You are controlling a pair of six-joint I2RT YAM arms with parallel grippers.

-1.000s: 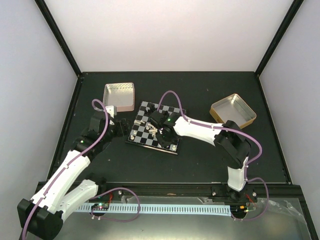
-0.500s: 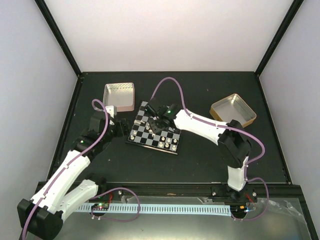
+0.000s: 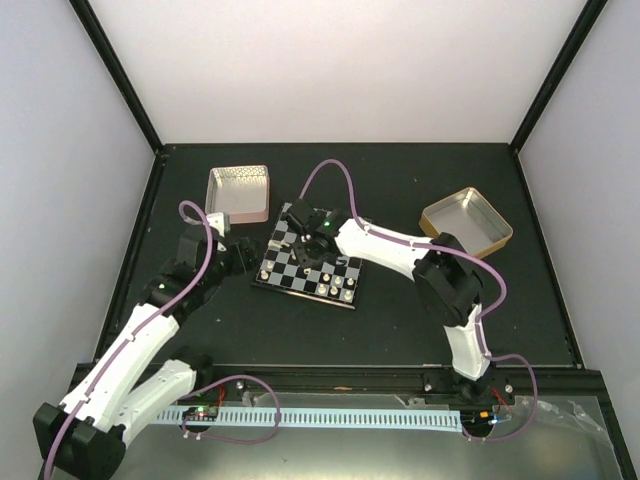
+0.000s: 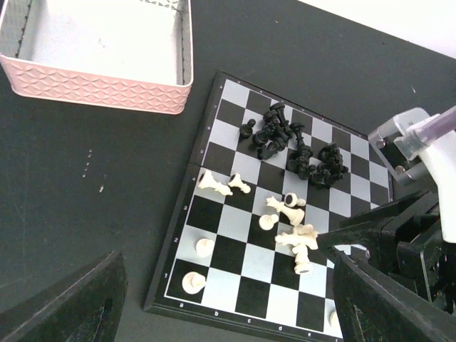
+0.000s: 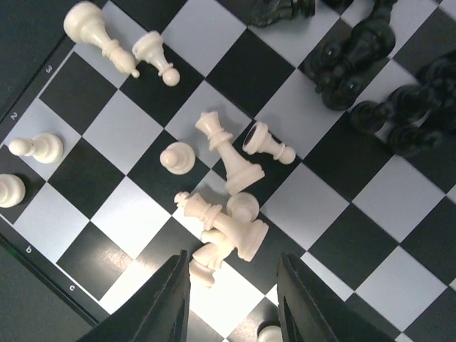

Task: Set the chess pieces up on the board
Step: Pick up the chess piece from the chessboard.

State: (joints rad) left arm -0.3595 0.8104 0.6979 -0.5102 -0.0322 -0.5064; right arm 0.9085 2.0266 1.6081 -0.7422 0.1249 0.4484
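Both claws spread, nothing held, at the small black-and-grey checkered chessboard (image 3: 280, 272).
Top: my left claw (image 3: 243, 252) sits beside the board's left edge; my right claw (image 3: 308, 248) over the board; matte black table (image 3: 390, 320), white walls (image 3: 340, 70), pink embossed square tin (image 3: 238, 190), gold square tin (image 3: 466, 222). Left wrist: left fingers (image 4: 64, 306) wide apart, black chess pieces (image 4: 292, 142) heaped, cream-white ones (image 4: 288, 214) mostly toppled. Right wrist: right fingers (image 5: 167, 306) parted partway, just short of fallen white pieces; board edge reads "2", "3", "b", "c".

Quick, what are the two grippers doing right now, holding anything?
Left gripper: open, holding nothing.
Right gripper: open, holding nothing.
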